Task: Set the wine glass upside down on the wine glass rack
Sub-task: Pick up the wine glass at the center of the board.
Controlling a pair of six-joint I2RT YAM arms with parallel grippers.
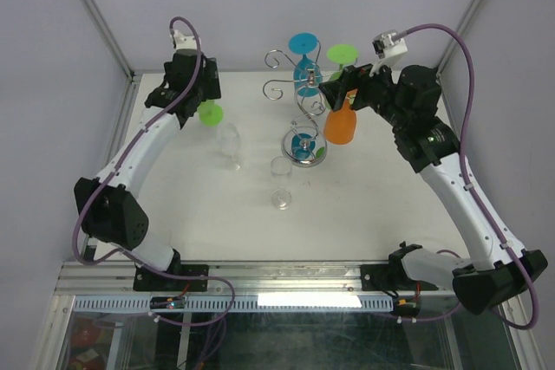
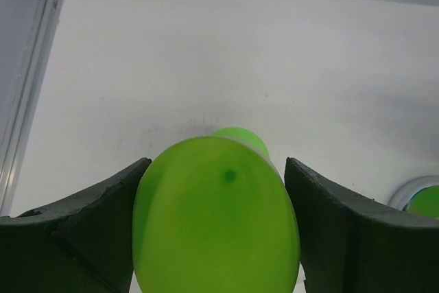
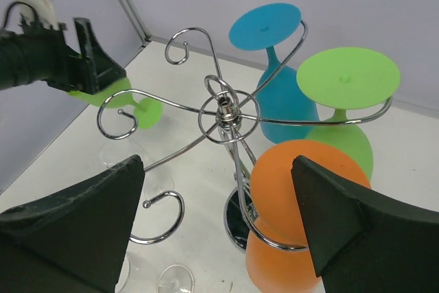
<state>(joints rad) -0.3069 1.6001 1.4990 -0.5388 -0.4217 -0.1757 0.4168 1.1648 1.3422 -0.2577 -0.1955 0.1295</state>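
While right fingers [image 3: 75, 231] are idling wide open at wine glass rack [image 3: 223, 111] | left fingers [image 2: 89, 224] are seemingly gripping green wine glass [image 2: 216, 217] left of it | carrying step; next calling for hooking stem into free scroll.

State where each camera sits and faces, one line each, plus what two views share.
Top: above, behind the bases, looking down on table, both arms, rack.
Left wrist: faces down at green glass between its fingers.
Right wrist: faces rack and hung glasses past its open fingers.
Shared: right wrist and top both show left gripper holding green glass.
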